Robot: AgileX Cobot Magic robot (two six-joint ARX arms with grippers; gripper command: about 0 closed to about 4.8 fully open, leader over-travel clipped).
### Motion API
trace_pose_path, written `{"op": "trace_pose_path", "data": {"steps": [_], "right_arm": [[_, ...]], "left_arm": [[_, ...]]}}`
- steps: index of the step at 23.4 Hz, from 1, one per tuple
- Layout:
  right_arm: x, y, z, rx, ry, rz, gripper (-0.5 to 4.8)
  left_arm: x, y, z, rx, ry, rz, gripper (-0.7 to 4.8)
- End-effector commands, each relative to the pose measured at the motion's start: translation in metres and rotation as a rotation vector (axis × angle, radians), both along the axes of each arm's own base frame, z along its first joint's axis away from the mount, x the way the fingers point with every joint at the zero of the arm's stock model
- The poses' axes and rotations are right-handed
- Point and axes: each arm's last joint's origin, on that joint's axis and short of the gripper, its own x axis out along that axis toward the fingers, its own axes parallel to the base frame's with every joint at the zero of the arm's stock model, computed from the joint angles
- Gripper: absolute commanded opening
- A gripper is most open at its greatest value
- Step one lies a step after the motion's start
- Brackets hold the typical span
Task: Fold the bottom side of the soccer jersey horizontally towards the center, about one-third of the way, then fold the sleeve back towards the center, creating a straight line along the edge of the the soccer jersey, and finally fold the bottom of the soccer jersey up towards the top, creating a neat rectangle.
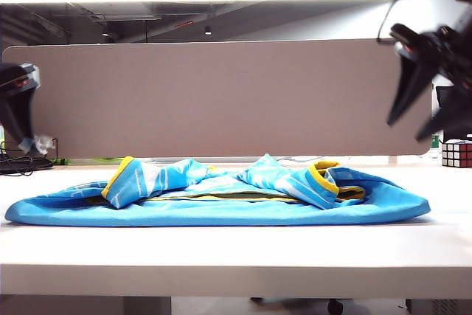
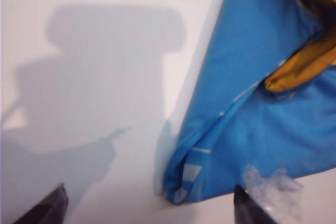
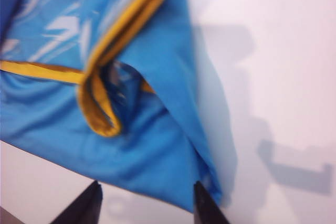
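The soccer jersey [image 1: 221, 212] lies folded into a long low band across the white table [image 1: 221, 256], plain blue side toward the front. Its streaked sleeves with yellow cuffs [image 1: 118, 176] are turned in on top. My left gripper [image 1: 35, 142] hangs open above the table past the jersey's left end. In the left wrist view it [image 2: 148, 195] holds nothing, with a blue corner of the jersey [image 2: 252, 129] below. My right gripper [image 1: 405, 129] is raised high above the jersey's right end, open. The right wrist view shows it [image 3: 146, 187] empty over the jersey's [image 3: 147, 150] edge.
A beige partition panel [image 1: 221, 97] closes off the back of the table. A Rubik's cube [image 1: 456, 153] stands at the far right edge. Black cables [image 1: 22, 161] lie at the back left. Bare table runs in front of the jersey.
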Motion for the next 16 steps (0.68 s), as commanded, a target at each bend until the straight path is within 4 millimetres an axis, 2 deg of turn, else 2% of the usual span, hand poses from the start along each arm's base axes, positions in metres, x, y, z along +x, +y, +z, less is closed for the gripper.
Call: {"op": "trace_pose_path", "data": {"steps": [1, 5, 11, 16], "right_arm": [[-0.006, -0.004, -0.018, 0.07, 0.037, -0.026, 3.06], [-0.014, -0.009, -0.046, 0.192, 0.071, -0.109, 3.2], [-0.023, -0.009, -0.069, 0.192, 0.098, -0.123, 3.2], [-0.018, -0.008, -0.088, 0.197, 0.146, -0.135, 3.2]], "left_arm": [[-0.004, 0.004, -0.007, -0.05, 0.001, 0.009, 3.99], [-0.007, 0.002, -0.022, -0.166, -0.006, -0.004, 3.99], [-0.019, 0.0, -0.046, -0.18, 0.046, 0.008, 3.99], [-0.023, -0.001, -0.057, -0.197, 0.053, 0.015, 3.99]]}}
